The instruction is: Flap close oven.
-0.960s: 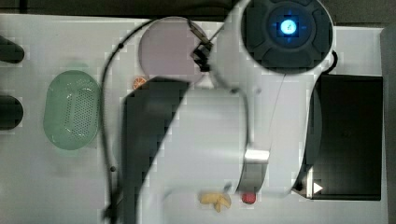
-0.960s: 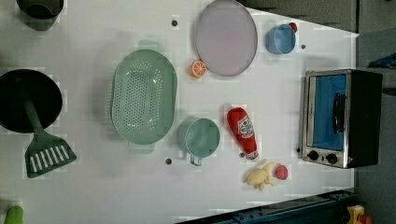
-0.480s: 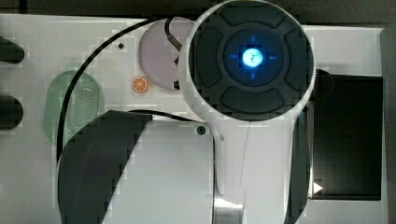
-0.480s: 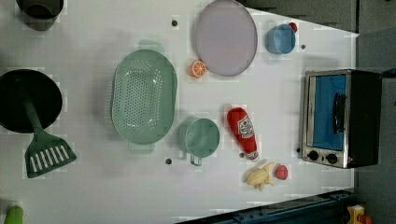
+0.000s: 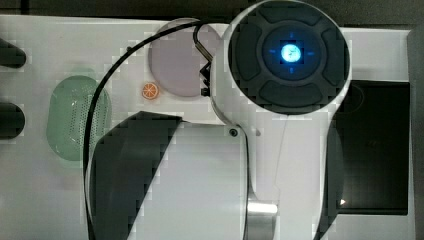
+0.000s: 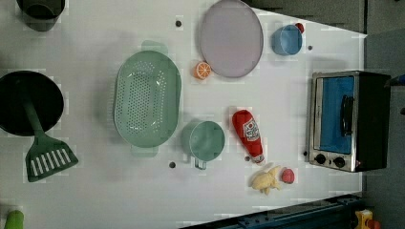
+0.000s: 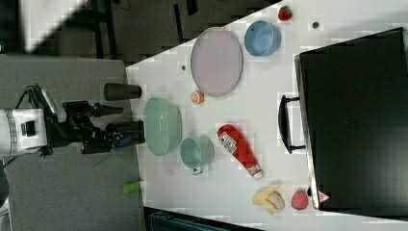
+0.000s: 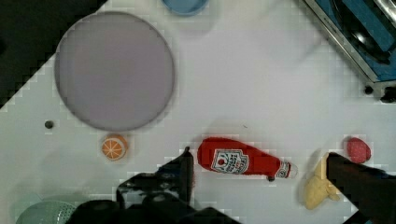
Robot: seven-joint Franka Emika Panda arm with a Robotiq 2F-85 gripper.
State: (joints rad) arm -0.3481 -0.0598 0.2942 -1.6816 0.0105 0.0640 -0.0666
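Note:
The oven (image 6: 346, 121) stands at the left view's right edge of the white table, silver frame and knobs toward the table. Its blue glass door lies flat against the front, with the black bar handle (image 7: 286, 124) sticking out. From above the oven (image 5: 375, 145) is a black box, partly behind my arm. A corner of the oven (image 8: 359, 37) shows in the wrist view. My gripper (image 8: 258, 156) is open and empty, high over the ketchup bottle (image 8: 240, 161), well apart from the oven. In the right view my gripper (image 7: 113, 126) hangs at the right view's left.
On the table (image 6: 286, 86) lie a lilac plate (image 6: 231, 38), blue bowl (image 6: 286, 39), orange slice (image 6: 203, 70), green colander (image 6: 147, 105), green mug (image 6: 206, 140), banana (image 6: 265, 180) and strawberry (image 6: 288, 175). A black pan (image 6: 28, 102) and spatula (image 6: 45, 157) sit at the left view's left.
In the top view my arm's blue-lit head has swung, now standing further to the top view's right than half a second ago. The oven and table objects have not moved.

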